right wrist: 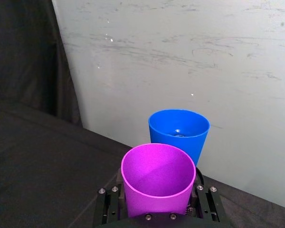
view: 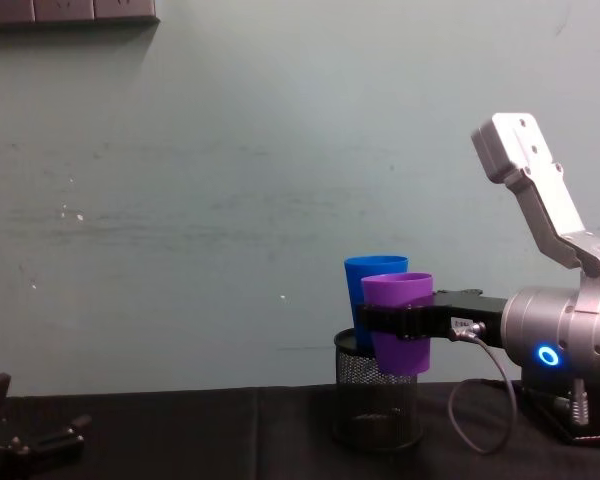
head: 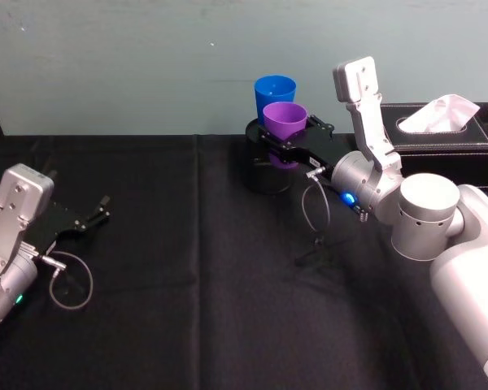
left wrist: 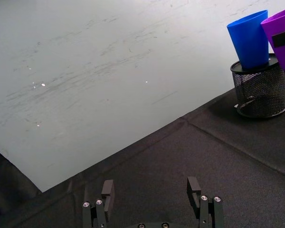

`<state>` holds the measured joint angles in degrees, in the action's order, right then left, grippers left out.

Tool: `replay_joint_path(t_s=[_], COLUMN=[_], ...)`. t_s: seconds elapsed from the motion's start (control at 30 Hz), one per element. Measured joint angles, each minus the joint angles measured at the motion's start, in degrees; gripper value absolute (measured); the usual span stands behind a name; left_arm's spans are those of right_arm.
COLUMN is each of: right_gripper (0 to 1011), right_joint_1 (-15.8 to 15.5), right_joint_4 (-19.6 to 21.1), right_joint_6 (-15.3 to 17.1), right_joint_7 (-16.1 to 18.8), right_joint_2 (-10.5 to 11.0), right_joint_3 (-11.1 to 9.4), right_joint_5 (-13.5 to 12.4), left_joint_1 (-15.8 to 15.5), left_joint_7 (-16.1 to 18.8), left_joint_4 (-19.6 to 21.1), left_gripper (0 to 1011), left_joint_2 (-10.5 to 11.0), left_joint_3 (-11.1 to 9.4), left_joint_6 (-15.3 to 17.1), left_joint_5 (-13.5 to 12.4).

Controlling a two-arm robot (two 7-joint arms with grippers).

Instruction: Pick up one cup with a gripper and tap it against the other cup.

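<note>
My right gripper [head: 286, 140] is shut on the purple cup [head: 285, 123] and holds it upright in the air, in front of a black mesh holder [view: 377, 402]. The blue cup [head: 275, 95] stands on top of that holder, just behind the purple one. In the right wrist view the purple cup [right wrist: 157, 178] sits between the jaws with the blue cup [right wrist: 179, 132] right beyond it; whether the two touch I cannot tell. My left gripper [head: 91, 216] rests open low over the table's left side, far from both cups.
A black tissue box [head: 439, 134] with a white tissue lies at the back right, behind my right arm. A black cloth [head: 195, 268] covers the table. A pale wall rises close behind the cups.
</note>
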<state>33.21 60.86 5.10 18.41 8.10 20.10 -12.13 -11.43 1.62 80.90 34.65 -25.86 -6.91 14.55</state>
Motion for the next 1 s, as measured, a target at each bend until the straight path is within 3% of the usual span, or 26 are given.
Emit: replay_joint_path(t_s=[1.0], right_gripper=[728], right_joint_1=[0.0], right_joint_4=[0.0], right_joint_6=[0.0], right_joint_7=[0.0], right_joint_2=[0.0], right_joint_3=[0.0], right_joint_5=[0.0], left_joint_1=[0.0], left_joint_7=[0.0], left_joint_4=[0.0], left_gripper=[1000], left_joint_2=[0.0], left_joint_3=[0.0], left_joint_6=[0.0], left_joint_5=[0.0])
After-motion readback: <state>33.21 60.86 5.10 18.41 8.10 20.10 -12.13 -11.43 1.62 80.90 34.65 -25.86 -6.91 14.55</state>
